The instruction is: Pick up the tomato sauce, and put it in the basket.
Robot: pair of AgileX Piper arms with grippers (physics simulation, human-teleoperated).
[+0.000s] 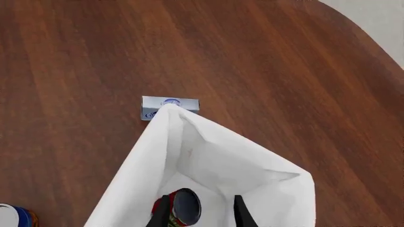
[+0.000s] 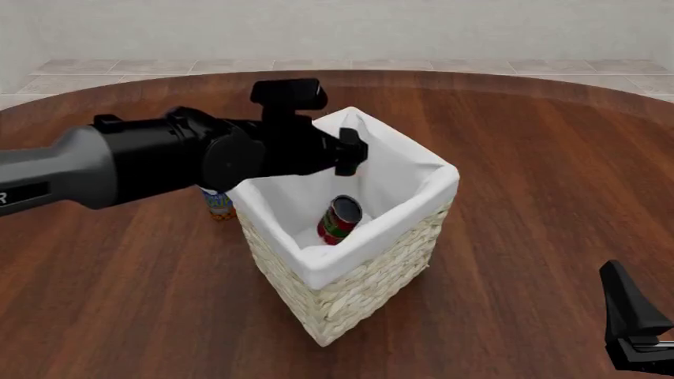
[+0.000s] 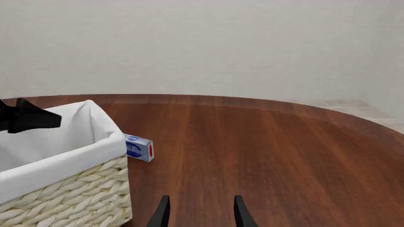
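The tomato sauce, a red-labelled can with a dark top, lies tilted inside the basket, against the white lining and well below the rim. My left gripper hovers over the basket's far rim, open, with the can beneath it and out of its grip. In the left wrist view the tomato sauce shows down in the basket between the spread fingers of the left gripper. My right gripper is open and empty, low at the near right, with the basket off to its left.
A blue-labelled can stands on the table just left of the basket, partly hidden by my left arm, and shows again in the left wrist view. A small blue and white box lies behind the basket's far corner.
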